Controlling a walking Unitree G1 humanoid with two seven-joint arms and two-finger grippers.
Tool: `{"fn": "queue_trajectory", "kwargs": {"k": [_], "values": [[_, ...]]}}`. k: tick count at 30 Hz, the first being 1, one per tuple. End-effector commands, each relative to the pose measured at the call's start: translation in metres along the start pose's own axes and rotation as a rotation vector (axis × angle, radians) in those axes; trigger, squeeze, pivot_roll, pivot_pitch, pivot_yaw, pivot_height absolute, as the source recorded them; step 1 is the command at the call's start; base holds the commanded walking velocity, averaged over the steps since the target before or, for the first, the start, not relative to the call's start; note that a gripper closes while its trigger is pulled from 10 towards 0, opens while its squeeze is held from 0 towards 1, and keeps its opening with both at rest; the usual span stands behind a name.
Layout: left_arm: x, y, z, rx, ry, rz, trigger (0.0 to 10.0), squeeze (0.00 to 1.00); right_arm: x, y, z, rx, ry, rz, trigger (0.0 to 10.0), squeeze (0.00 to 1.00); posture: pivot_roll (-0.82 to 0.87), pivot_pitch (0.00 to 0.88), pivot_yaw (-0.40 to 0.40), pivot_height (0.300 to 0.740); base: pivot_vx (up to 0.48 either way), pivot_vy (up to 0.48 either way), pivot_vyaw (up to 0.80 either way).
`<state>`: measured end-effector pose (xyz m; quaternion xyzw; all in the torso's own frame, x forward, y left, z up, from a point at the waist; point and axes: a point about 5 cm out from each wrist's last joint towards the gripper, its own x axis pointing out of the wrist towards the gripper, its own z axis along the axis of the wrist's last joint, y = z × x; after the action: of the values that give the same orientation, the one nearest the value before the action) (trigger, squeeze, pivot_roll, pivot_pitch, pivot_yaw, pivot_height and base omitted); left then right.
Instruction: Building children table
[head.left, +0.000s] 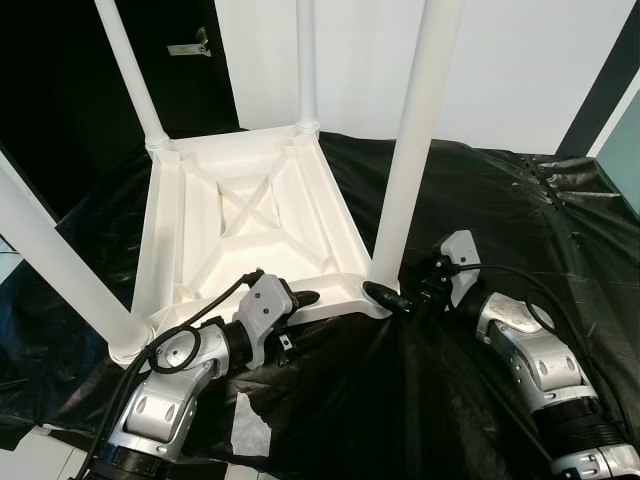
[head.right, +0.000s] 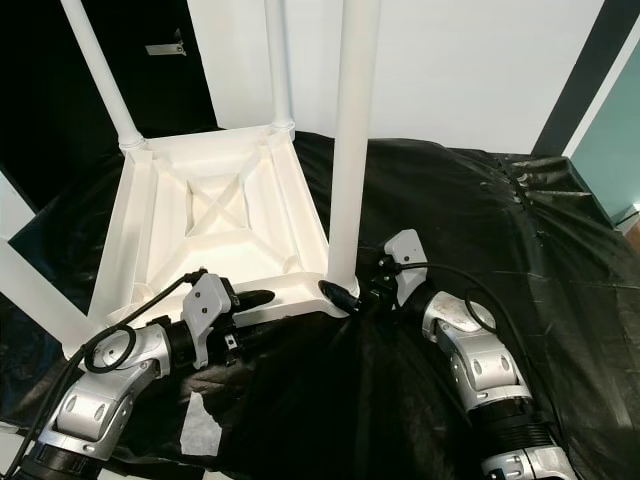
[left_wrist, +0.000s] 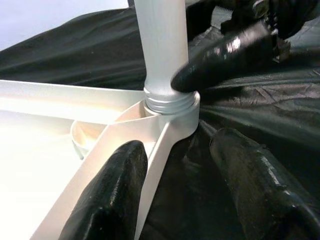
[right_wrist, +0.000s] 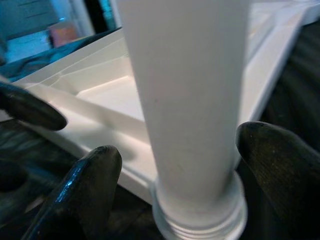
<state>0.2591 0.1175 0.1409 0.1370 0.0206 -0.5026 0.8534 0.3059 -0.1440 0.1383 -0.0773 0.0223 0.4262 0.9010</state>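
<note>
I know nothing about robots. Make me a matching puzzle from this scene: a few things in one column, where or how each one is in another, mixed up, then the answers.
Things:
1. right end effector
2. left end effector
3. upturned white table top
4. black sheet

Places or states:
A. spread out beneath the table
B. fingers either side of the near right leg, low down by its threaded base
C. lying underside up, with legs standing in its corners
D. fingers straddling the table's near edge, beside that corner socket

Pairs: 1-B, 2-D, 3-C, 4-A
</note>
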Motion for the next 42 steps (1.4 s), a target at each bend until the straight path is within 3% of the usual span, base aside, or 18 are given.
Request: {"fn": "queue_trajectory", "kwargs": {"k": [1, 7, 8, 9, 19, 20, 21, 24, 29, 37, 42], "values": [[0.0, 0.003, 0.001, 0.014, 0.001, 0.02, 10.0, 0.0, 0.008, -0.003, 0.0, -0.023, 0.024, 0.053, 10.0, 0.0, 0.01, 0.0, -0.003, 0.74, 0.0, 0.0, 0.0], [0.0, 0.002, 0.0, 0.015, 0.002, 0.024, 10.0, 0.0, 0.027, -0.007, 0.003, -0.048, 0.038, 0.132, 10.0, 0.0, 0.03, 0.0, -0.016, 0.74, 0.0, 0.0, 0.0], [-0.001, 0.002, 0.0, 0.016, 0.001, 0.029, 10.0, 0.0, 0.028, -0.007, 0.002, -0.052, 0.039, 0.144, 3.7, 0.0, 0.04, 0.0, -0.024, 0.74, 0.0, 0.0, 0.0], [-0.002, 0.003, 0.001, 0.016, 0.0, 0.037, 10.0, 0.0, 0.029, -0.007, 0.002, -0.054, 0.041, 0.158, 0.0, 0.0, 0.04, 0.0, -0.028, 0.74, 0.0, 0.0, 0.0], [-0.004, 0.001, -0.001, 0.009, 0.003, 0.047, 10.0, 0.0, 0.03, -0.008, -0.004, -0.047, 0.041, 0.175, 0.0, 0.0, 0.05, 0.0, -0.023, 0.74, 0.0, 0.0, 0.0], [-0.004, 0.002, -0.001, 0.011, 0.006, 0.044, 10.0, 0.0, 0.031, -0.007, -0.005, -0.04, 0.031, 0.154, 2.4, 0.0, 0.05, 0.0, -0.013, 0.74, 0.0, 0.0, 0.0], [-0.005, 0.004, 0.0, 0.017, 0.009, 0.041, 10.0, 0.0, 0.032, -0.004, -0.005, -0.037, 0.015, 0.121, 10.0, 0.0, 0.06, 0.0, -0.007, 0.74, 0.0, 0.0, 0.0], [-0.005, 0.006, 0.002, 0.025, 0.01, 0.041, 10.0, 0.0, 0.033, 0.0, -0.006, -0.024, -0.001, 0.071, 10.0, 0.0, 0.07, 0.0, -0.006, 0.74, 0.0, 0.0, 0.0], [-0.012, 0.006, 0.004, 0.026, 0.01, 0.064, 10.0, 0.0, 0.035, 0.015, -0.015, -0.012, 0.01, -0.133, 10.0, 0.0, 0.1, 0.0, -0.029, 0.74, 0.0, 0.0, 0.0], [-0.016, -0.004, 0.002, 0.002, 0.004, 0.103, 10.0, 0.0, 0.039, 0.039, -0.017, 0.087, -0.001, -0.51, 10.0, 0.0, 0.13, 0.0, -0.079, 0.74, 0.0, 0.0, 0.0], [-0.017, -0.005, 0.001, -0.005, 0.004, 0.113, 10.0, 0.0, 0.044, 0.051, -0.01, 0.123, -0.025, -0.597, 10.0, 0.0, 0.13, 0.0, -0.085, 0.74, 0.0, 0.0, 0.0]]}}
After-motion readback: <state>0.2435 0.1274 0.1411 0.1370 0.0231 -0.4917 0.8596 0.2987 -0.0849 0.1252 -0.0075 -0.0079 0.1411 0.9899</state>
